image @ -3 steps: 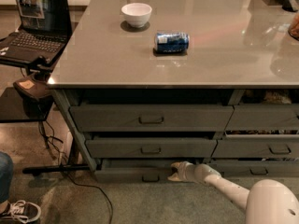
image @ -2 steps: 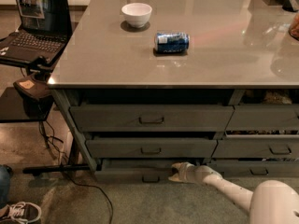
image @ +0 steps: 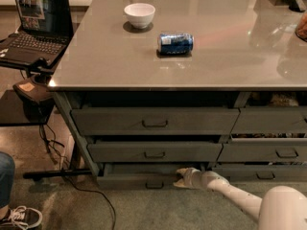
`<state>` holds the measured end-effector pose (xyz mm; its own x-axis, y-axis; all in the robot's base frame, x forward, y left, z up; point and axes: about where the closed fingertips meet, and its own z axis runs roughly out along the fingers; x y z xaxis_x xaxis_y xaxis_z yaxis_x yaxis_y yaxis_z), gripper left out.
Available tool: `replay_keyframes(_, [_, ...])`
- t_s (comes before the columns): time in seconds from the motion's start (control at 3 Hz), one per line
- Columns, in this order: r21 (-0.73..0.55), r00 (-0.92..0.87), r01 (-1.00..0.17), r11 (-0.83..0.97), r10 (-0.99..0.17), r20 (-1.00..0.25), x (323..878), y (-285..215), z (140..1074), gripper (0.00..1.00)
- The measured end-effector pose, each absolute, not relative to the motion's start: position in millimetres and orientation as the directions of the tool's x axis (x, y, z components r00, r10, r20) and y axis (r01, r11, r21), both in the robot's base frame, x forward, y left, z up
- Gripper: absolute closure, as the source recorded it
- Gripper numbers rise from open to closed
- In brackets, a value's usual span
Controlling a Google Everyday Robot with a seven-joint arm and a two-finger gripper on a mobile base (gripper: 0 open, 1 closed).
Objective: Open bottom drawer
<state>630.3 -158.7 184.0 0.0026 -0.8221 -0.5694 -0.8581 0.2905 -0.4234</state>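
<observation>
Gripper (image: 184,178) sits against the bottom drawer (image: 136,180), hold unclear to us; we judge it barely open, most pulling left.

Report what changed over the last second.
Nothing of note: the pincer stays low at the front of the bottom drawer, right of its pull. The person's leg at the picture's left edge shifted slightly. The bowl, can and laptop are unmoved.

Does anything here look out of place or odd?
Yes: the blue drink can lies on its side on the grey countertop, not upright. The white tool is low, at the front of the shallow dark grey bottom drawer.
</observation>
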Motion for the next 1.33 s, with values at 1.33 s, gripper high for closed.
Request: replay_keyframes(1.33, [-0.427, 0.036, -0.869, 0.251, -0.829, -0.558, 614.1, -159.4, 189.1, 1.0])
